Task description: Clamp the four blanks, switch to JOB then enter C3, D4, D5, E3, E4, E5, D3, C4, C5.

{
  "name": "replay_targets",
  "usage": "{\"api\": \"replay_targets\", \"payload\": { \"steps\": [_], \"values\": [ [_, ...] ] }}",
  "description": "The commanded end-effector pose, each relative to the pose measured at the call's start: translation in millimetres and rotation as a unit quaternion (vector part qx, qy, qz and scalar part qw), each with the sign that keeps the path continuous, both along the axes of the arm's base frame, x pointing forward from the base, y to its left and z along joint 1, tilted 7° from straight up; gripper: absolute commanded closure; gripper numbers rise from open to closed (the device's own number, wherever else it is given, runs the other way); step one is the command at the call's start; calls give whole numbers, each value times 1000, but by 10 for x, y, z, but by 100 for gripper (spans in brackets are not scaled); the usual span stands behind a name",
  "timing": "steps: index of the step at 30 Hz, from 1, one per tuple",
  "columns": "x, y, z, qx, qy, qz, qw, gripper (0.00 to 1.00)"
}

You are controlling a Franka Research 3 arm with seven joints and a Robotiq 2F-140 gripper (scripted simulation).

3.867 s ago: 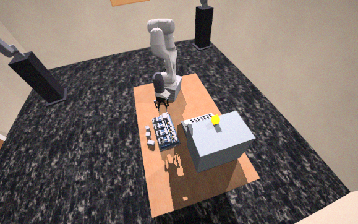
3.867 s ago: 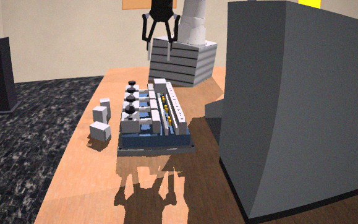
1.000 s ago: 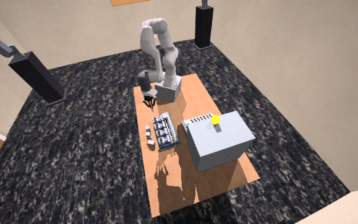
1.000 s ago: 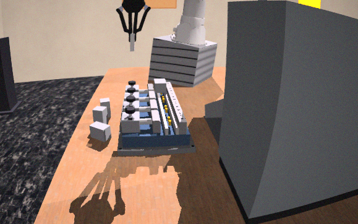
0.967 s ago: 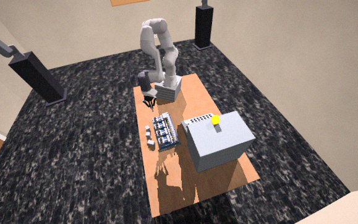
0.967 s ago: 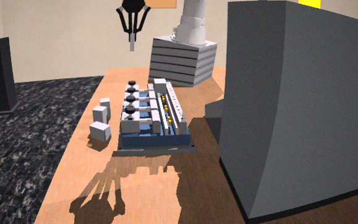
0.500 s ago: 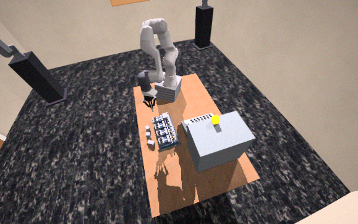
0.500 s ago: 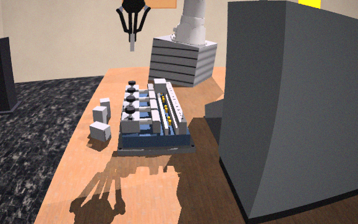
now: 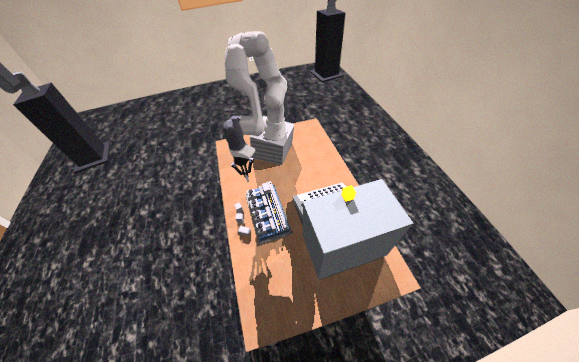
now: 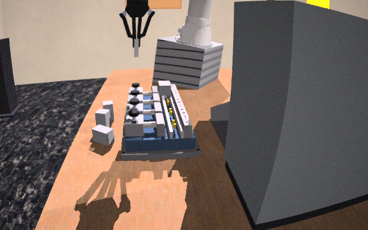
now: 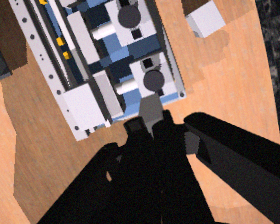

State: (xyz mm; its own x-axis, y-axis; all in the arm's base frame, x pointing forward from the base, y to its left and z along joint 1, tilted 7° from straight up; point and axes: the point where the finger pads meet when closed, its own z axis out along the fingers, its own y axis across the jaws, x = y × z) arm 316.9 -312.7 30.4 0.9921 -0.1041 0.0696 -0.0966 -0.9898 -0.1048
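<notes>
The gripper (image 9: 246,173) (image 10: 136,44) (image 11: 150,122) is shut on a blank, with its narrow grey tip protruding from the fingertips. It hangs high near the fixture's robot-side end. The blue-and-white vise fixture (image 10: 161,144) has four stations with black round knobs. A white block, part of the fixture, sits at the robot-side end of the rail; no blank is seen at any station. Three white blanks (image 10: 108,104) (image 10: 102,117) (image 10: 103,135) stand left of the fixture. The amber lamp (image 9: 349,193) (image 10: 318,4) is lit. No lit lens can be made out.
The large grey cabinet (image 9: 363,215) (image 10: 262,111) stands right of the fixture, with the key panel (image 9: 325,191) on its robot side. Key names and the selector are not readable. The striped robot base (image 9: 272,149) (image 10: 180,65) stands behind the fixture.
</notes>
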Motion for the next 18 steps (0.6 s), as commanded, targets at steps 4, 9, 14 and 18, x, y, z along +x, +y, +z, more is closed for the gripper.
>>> {"api": "replay_targets", "payload": {
  "steps": [4, 9, 14, 18],
  "values": [
    [40, -7, -150, -2, -3, -5, 1000, 100],
    [57, 5, -305, -2, -3, -5, 1000, 100],
    [68, 12, -404, -2, -3, -5, 1000, 100],
    [83, 23, -538, -2, -3, -5, 1000, 100]
  ]
}}
